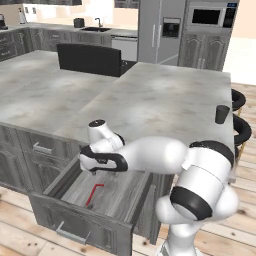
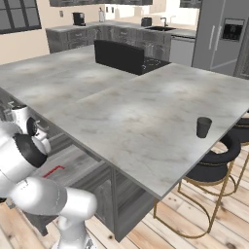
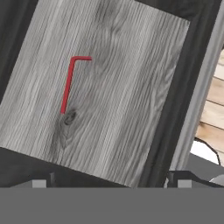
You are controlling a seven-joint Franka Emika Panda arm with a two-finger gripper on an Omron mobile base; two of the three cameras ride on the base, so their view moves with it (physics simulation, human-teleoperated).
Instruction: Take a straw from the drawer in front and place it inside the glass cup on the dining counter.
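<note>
1. White and dark, the claw (image 1: 102, 170) hung over the open drawer (image 1: 107, 197), pointing down into it, jaws spread as wide as they go and holding nothing.
2. Below it, the straw (image 3: 69, 83) lay flat on the wood-grain bottom, apart from every wall, its short bent end turned toward the far side. In the left base view it sat just left of and nearer than the claw (image 1: 94, 194); the right base view showed it too (image 2: 54, 170).
3. No contact yet: a clear gap separated the tips from the straw.
4. The step in hand looked like the reach for the straw, early in the task.
5. Next, I judge, the claw must shift over the long shaft, turn so the jaws straddle it across its width, drop to the drawer bottom and close. Such a thin thing lying flat could easily slip.
6. Further out, the cup (image 1: 222, 114) stood upright near the right edge of the counter (image 1: 160, 100), well apart from the drawer, also seen from the right (image 2: 203, 127).
</note>
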